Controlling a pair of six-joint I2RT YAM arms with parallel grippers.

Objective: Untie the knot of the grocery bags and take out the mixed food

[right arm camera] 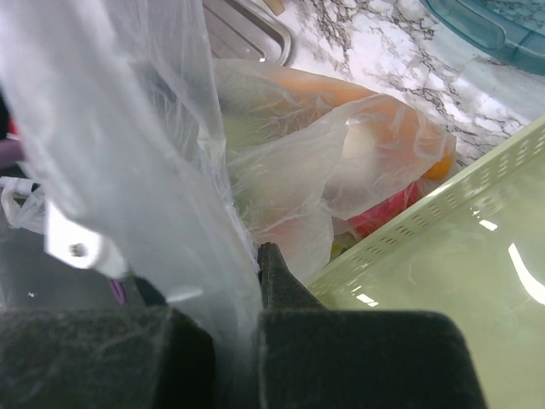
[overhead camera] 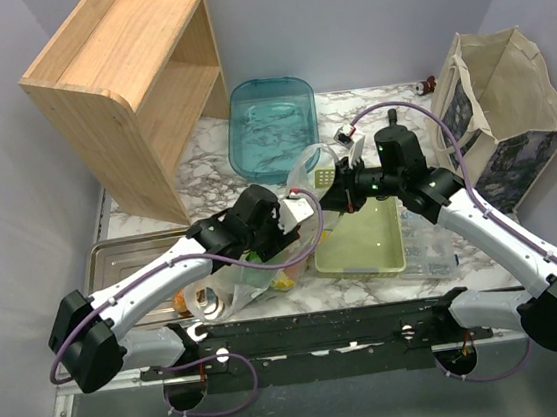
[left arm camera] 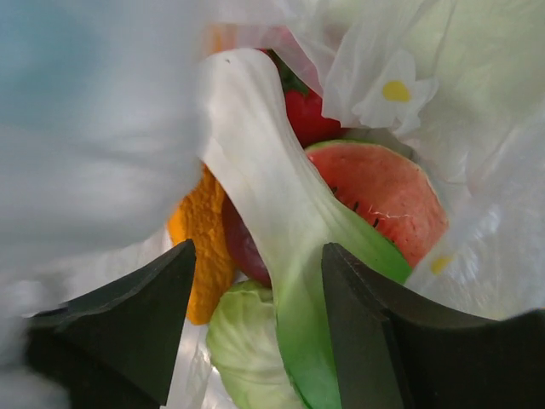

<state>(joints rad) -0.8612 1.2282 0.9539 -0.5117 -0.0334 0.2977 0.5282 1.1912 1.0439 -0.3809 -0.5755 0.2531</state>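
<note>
The bag (right arm camera: 145,170) is open, but the food (left arm camera: 383,192) is not out yet. The left pincer (left arm camera: 255,256) is spread around the leafy vegetable (left arm camera: 272,213). The right pincer (right arm camera: 247,281) pinches the bag.

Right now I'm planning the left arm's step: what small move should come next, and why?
Probably close the left gripper on the leafy vegetable: its open jaws straddle it inside the bag, which the right gripper pinches.

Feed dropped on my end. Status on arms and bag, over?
Left gripper open in the grocery bag, straddling the leafy vegetable. Right gripper shut on the bag's film. Loose film crowds the left fingers.
</note>
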